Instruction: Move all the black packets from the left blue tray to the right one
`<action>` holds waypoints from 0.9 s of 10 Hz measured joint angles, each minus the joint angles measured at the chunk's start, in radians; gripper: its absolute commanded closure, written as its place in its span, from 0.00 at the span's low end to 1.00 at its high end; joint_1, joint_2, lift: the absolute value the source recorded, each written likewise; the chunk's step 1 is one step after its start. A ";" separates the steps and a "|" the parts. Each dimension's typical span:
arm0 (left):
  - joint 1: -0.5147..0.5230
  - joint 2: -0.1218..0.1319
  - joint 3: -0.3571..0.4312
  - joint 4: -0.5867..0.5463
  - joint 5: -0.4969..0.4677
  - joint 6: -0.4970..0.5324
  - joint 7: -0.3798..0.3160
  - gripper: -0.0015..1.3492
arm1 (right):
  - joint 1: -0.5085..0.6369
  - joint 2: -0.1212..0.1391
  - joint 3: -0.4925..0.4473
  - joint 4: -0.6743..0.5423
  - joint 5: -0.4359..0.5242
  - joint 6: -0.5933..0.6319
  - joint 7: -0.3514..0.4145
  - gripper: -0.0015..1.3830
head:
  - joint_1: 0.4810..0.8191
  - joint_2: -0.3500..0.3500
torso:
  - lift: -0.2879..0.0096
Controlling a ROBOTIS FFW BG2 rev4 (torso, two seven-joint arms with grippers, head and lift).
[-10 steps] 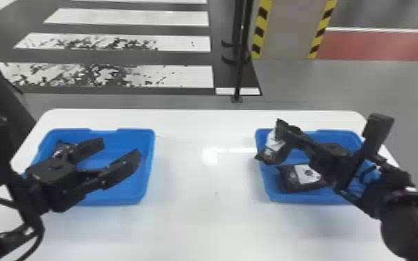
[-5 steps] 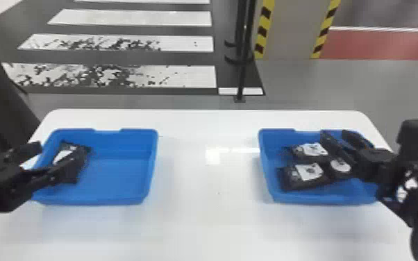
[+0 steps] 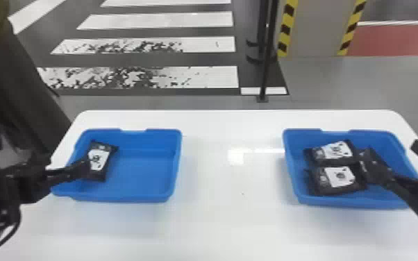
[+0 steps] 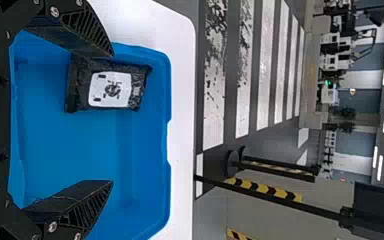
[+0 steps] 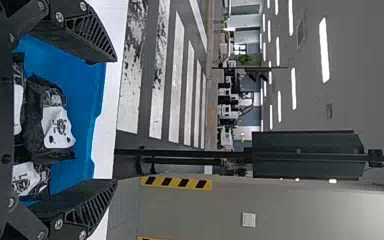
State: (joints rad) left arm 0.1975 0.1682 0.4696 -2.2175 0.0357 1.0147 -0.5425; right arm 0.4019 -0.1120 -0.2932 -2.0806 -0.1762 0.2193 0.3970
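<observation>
Three packets [image 3: 336,151] done in right tray [image 3: 350,202]; last packet [image 3: 100,161] lay nine o'clock in left tray [image 3: 121,199]; left gripper [image 4: 113,117], right gripper [image 5: 116,120] gaped.

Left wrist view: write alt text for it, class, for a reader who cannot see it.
A black packet with a white label lies in a blue tray on a white table; the left tool, open and empty, is in the foreground. White stripes mark the floor beyond.
</observation>
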 measured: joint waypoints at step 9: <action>-0.365 0.043 -0.191 0.517 -0.174 0.060 0.054 0.10 | 0.088 0.018 0.062 -0.069 -0.084 0.022 0.035 0.12 | 0.63 0.74 | 0.50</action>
State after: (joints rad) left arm -0.1671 0.2114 0.2781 -1.7008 -0.1383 1.0749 -0.4880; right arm 0.4897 -0.0936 -0.2314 -2.1497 -0.2604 0.2413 0.4322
